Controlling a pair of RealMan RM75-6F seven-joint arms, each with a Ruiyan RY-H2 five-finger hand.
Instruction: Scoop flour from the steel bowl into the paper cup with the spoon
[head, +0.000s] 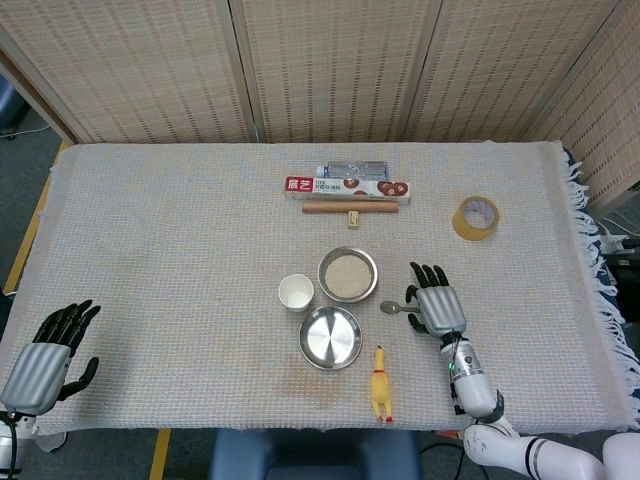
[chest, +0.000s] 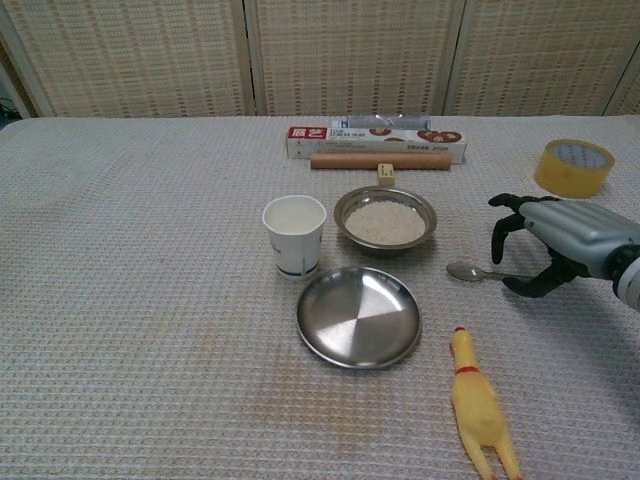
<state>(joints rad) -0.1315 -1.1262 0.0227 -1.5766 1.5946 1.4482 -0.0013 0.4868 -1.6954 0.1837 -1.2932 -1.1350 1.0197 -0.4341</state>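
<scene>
The steel bowl (head: 322, 273) (chest: 339, 214) of flour stands mid-table, with the white paper cup (head: 296, 292) (chest: 294, 233) upright just to its left. The spoon (head: 388, 307) (chest: 463, 271) lies flat to the right of the bowl, its scoop end showing. My right hand (head: 436, 308) (chest: 551, 244) hovers over the spoon's handle with fingers spread and curved downward, covering most of the handle; no grip shows. My left hand (head: 40, 360) hovers over the table's near left corner with fingers apart, holding nothing.
An empty steel plate (head: 330, 337) (chest: 358, 315) sits in front of the bowl, a yellow rubber chicken (head: 380, 383) (chest: 480, 410) to its right. Behind the bowl lie a rolling pin (head: 350, 208) (chest: 380, 160) and a long box (head: 347, 186) (chest: 375, 143). A tape roll (head: 476, 217) (chest: 573, 167) is at back right.
</scene>
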